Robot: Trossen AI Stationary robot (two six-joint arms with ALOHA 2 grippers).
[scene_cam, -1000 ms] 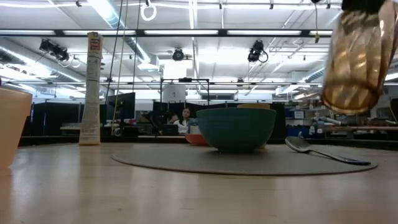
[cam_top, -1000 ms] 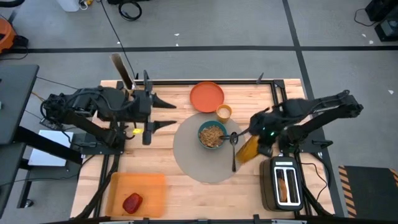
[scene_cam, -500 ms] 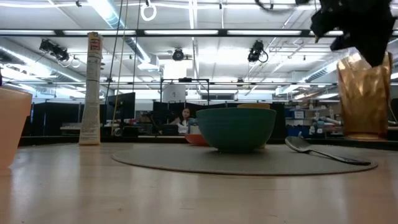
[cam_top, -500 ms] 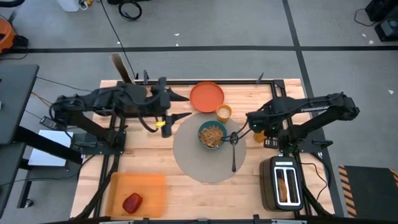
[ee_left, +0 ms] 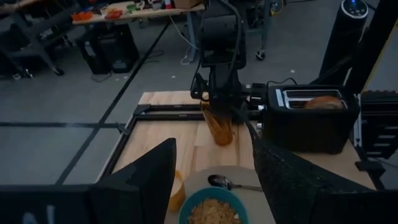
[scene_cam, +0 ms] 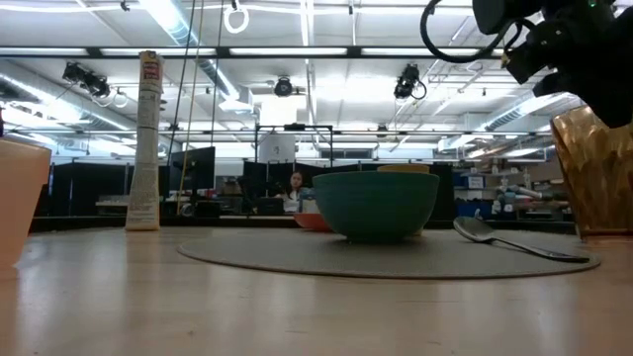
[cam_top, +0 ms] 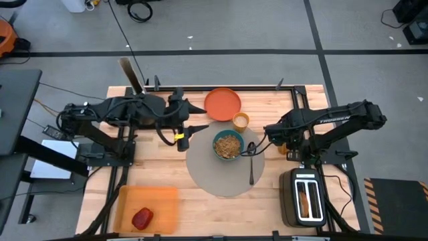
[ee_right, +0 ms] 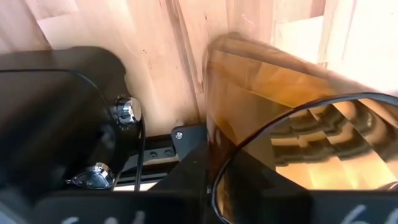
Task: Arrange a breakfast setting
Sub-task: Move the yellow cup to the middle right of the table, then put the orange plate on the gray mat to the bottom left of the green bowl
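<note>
A teal bowl (cam_top: pixel 229 144) of cereal and a metal spoon (cam_top: pixel 251 166) rest on the round grey mat (cam_top: pixel 217 175). The orange plate (cam_top: pixel 222 104) and the yellow cup (cam_top: pixel 241 121) sit on the table by the mat's far edge. The toast (ee_left: pixel 323 101) stands in the toaster (cam_top: pixel 304 197). The red apple (cam_top: pixel 142 218) lies on an orange tray (cam_top: pixel 157 201). My right gripper (cam_top: pixel 279 138) is shut on an amber container (scene_cam: pixel 598 173) to the right of the mat. My left gripper (cam_top: pixel 195 116) is open and empty, left of the bowl. My right gripper holds the amber container by its top end (ee_left: pixel 217 115), coming from above with the fingers pointing down. The container stands upright below the fingers, its bottom (scene_cam: pixel 603 229) at table level. The gripper itself hides how the fingers sit on the rim.
A tall narrow box (cam_top: pixel 132 75) stands at the table's far left corner. The black-and-silver toaster is at the near right corner, close to my right arm. A person (scene_cam: pixel 294 188) sits in the room beyond the table.
My right gripper has carried the amber container from a tilt beside the bowl toward the table's right edge, turned it upright and lowered it to table level. My left gripper has moved toward the table's right, closer to the bowl, still open.
</note>
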